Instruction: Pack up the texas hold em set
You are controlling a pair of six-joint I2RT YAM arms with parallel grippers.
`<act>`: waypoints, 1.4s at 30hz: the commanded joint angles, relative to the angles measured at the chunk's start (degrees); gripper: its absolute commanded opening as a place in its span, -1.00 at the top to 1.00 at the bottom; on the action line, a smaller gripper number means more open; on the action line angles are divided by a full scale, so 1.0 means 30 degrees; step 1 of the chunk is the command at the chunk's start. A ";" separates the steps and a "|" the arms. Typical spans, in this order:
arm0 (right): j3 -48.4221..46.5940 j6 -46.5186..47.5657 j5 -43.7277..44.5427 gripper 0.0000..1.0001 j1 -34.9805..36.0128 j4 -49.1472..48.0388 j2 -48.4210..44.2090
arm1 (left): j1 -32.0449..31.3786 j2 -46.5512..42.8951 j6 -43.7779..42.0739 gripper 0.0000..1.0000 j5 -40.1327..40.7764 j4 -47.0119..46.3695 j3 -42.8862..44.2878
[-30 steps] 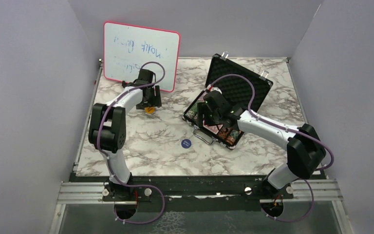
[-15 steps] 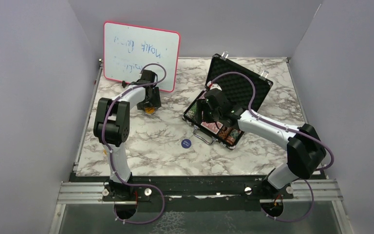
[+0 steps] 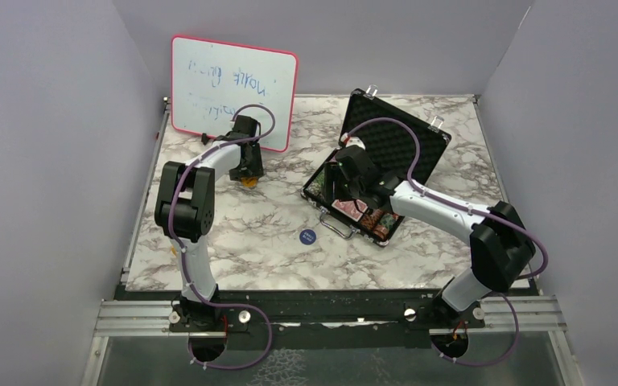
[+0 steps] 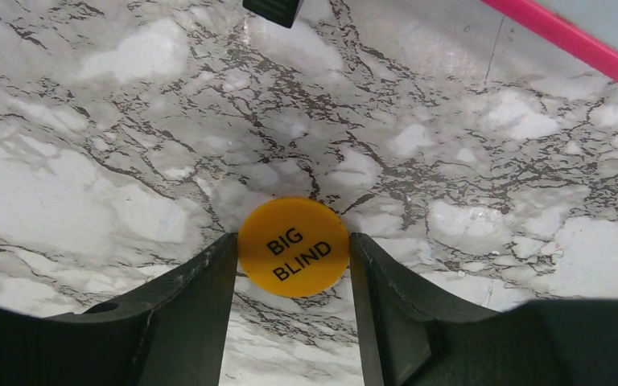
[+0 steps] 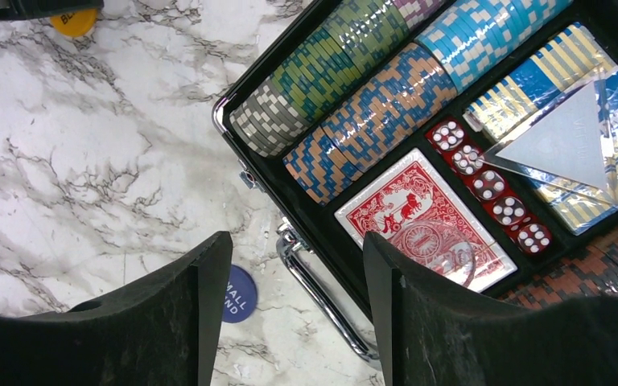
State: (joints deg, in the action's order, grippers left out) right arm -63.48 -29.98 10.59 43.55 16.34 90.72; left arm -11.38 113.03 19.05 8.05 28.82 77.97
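**Item 1. Case**: black, hard-shelled, lying open on the marble desk right of centre. Its foam-lined lid is raised toward the far-right corner. The metal handle faces the near edge.

**Item 2. Chip stacks**: striped rows lying on their sides in the case compartments. Colours are grey-green, orange-blue and pale blue, with a brown row at the rim.

**Item 3. Red-backed cards**: one deck, flat in its slot beside the handle wall.

**Item 4. Red dice**: five in a line, between the red deck and a blue-and-yellow pack under clear film.

**Item 5. Blue button**: outside the case, flat on the desk near the centre, just beside the handle.

**Item 6. Orange button**: marked BIG BLIND, toward the far-left corner, in front of the pink-framed whiteboard.

**Item 7. Left gripper**: jaws part open around the orange button, one finger at each side of its rim. Whether the button is clear of the marble cannot be told.

**Item 8. Right gripper**: jaws released and holding nothing, over the handle side of the case.
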 commanded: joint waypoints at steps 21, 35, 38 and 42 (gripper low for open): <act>0.1384 -0.5200 0.5751 -0.26 -0.1557 0.4387 -0.4073 | -0.4913 -0.7167 0.1289 -0.08 -0.3668 -0.0080 -0.2801; 0.4245 -1.1002 0.8699 -0.26 -0.2036 0.8552 -0.9472 | -0.9705 -0.3422 -0.0601 0.00 -0.9400 -0.2853 0.1202; 0.4510 -1.1317 0.8793 -0.26 -0.2036 0.8860 -1.0037 | -1.0241 -0.2300 -0.0807 0.00 -0.9606 -0.2777 0.1753; 0.4481 -1.1812 0.8803 -0.27 -0.2037 0.9400 -1.0003 | -1.0821 -0.1095 -0.1322 0.01 -0.9162 -0.2122 0.2469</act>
State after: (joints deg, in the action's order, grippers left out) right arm -50.48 -61.93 34.02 37.52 41.23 60.95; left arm -42.54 106.80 17.63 -18.39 21.23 82.41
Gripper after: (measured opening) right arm 0.633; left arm 0.518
